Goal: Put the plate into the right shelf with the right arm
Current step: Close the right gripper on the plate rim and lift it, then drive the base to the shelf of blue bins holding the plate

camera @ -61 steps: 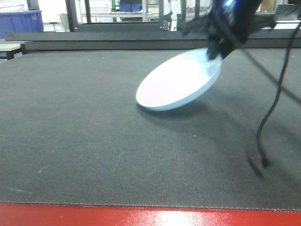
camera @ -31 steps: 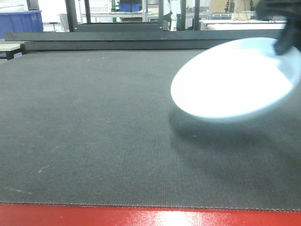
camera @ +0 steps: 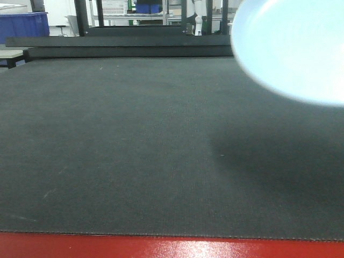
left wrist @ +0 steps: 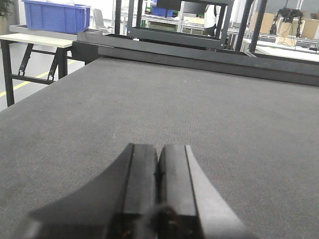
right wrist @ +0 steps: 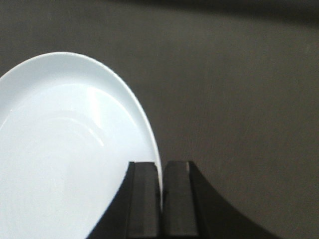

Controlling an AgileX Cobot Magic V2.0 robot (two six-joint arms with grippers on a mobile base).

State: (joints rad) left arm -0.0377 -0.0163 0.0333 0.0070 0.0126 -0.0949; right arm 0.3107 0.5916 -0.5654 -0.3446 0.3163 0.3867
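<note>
broadly, a dark woven surface [camera: 134,150] with a red front edge [camera: 161,248] is shown, and a blue bin [left wrist: 56,16] is seen at the upper left. the plate [camera: 295,48] is held aloft at the upper right, blurred and cut off by the frame, its rim clamped by the right end effector [right wrist: 161,199]. the left end effector [left wrist: 158,189] is pressed together, empty.

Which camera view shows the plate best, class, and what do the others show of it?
The right wrist view: the plate fills the left side, sharp, its rim pinched between the right gripper's jaws. The front view shows it blurred and cut off at the top right corner. The left wrist view shows none of it.
</note>
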